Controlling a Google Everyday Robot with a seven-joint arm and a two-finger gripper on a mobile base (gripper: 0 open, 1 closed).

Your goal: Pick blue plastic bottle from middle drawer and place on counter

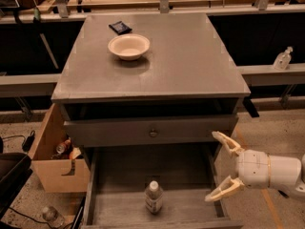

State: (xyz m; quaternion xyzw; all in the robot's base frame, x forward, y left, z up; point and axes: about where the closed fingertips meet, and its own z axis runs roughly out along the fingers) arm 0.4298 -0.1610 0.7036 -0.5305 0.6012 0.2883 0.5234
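Observation:
The blue plastic bottle point(153, 196), clear with a white cap and pale label, stands upright on the plank floor of the open middle drawer point(121, 175), near its front. My gripper point(218, 167) is open and empty, over the drawer's right wall, to the right of the bottle and apart from it. Its two cream fingers point(228, 142) point left. The counter point(190, 56) is the grey cabinet top above.
A cream bowl point(128, 46) and a small dark packet point(120, 27) lie on the counter's back left. A drawer front with a knob point(153, 132) sits above the open drawer. A cardboard box point(52, 156) stands at the left. A pump bottle point(282, 59) sits on the right ledge.

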